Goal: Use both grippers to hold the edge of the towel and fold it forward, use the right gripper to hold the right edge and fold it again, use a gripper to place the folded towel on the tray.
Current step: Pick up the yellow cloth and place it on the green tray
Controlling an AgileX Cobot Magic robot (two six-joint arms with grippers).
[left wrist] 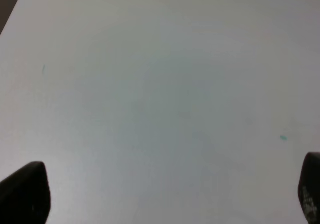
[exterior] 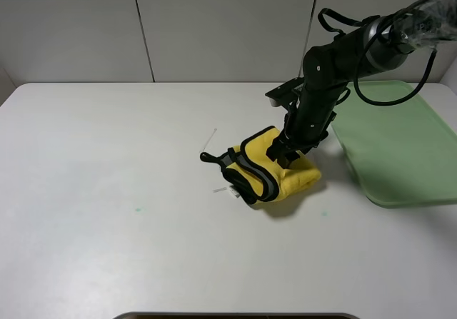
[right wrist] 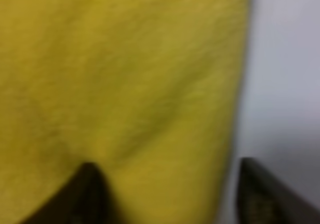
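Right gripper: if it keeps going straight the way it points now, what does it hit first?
Most likely the towel. The right gripper is open, one finger over yellow cloth, the other past its edge over the table. The remaining gap is unclear.

No text, label, brand, number or sign can be read in any of the three views. A small white tag [exterior: 230,190] lies beside the towel [exterior: 275,169] on the table [exterior: 107,190], but it is too small to show any print, if it carries any. The faint teal specks on the table surface are marks, not characters. The wrist views are blurred and show only bare surface and yellow cloth, with no lettering.
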